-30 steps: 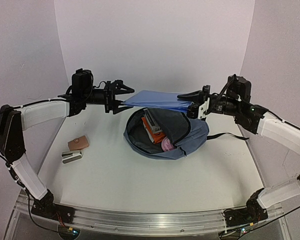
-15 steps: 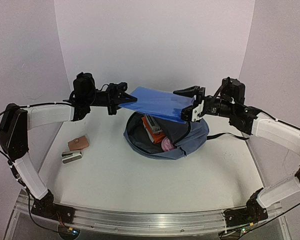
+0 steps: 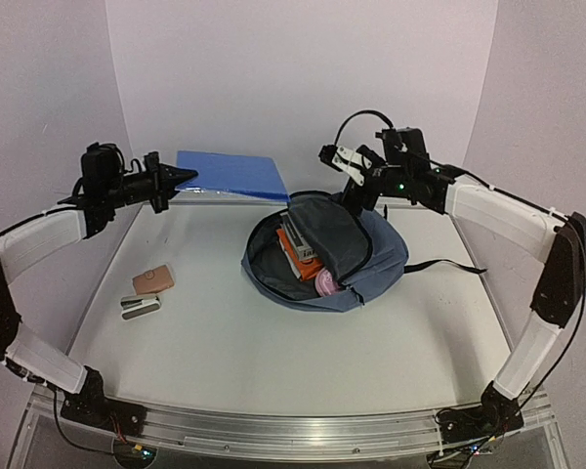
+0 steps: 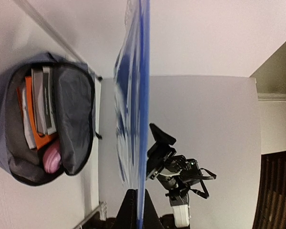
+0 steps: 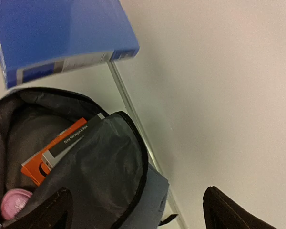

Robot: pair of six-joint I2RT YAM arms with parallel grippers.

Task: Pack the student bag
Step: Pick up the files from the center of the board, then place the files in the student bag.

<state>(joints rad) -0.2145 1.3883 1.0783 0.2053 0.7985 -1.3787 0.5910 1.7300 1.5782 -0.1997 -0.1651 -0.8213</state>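
Observation:
The student bag (image 3: 371, 256) lies open in the middle of the table, slate-blue with a grey lining. Inside it are an orange book (image 3: 300, 256), a grey book and a pink round thing (image 3: 329, 283). My left gripper (image 3: 183, 177) is shut on the left edge of a flat bright-blue folder (image 3: 232, 174), which hangs level at the back left, clear of the bag. In the left wrist view the folder (image 4: 142, 95) shows edge-on between the fingers (image 4: 127, 210). My right gripper (image 3: 350, 171) stands open above the bag's back rim, holding nothing. The right wrist view shows the bag (image 5: 109, 162) below and the folder (image 5: 62, 33) beyond.
A brown wallet-like pouch (image 3: 153, 279) and a small white-and-grey item (image 3: 140, 307) lie on the table at the left. A black strap (image 3: 449, 266) trails from the bag to the right. White walls close in the back and both sides.
The right gripper let go of the folder, opened and drew back over the bag. The left gripper shut on the folder and carried it left and back, away from the bag.

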